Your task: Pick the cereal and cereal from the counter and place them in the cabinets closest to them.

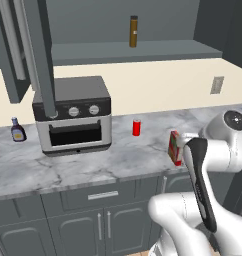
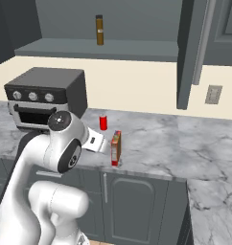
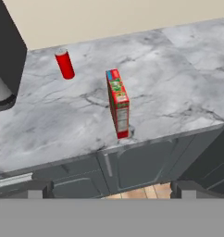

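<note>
Pale grey marble with darker veins forms the counter (image 3: pixel 178 69), and a slim red-and-green cereal box (image 3: pixel 118 102) with a white lower part stands upright near its front edge, above the dark grey cabinet doors. In the hand view the gripper (image 3: pixel 112 190) looks down at that box from in front of the counter, its two dark fingertips (image 3: pixel 40 189) set wide apart at the bottom of the frame with nothing between them. A small red can (image 3: pixel 65 64) stands farther back on the marble, apart from the box and nearer the cream wall. A dark toaster oven (image 1: pixel 73 115) with silver knobs sits to the left on the counter, and a small dark bottle (image 1: pixel 17 130) stands beyond it. Overhead, an open wall cabinet (image 1: pixel 143 50) shows a grey shelf carrying a tall brown bottle (image 1: pixel 134 31).
</note>
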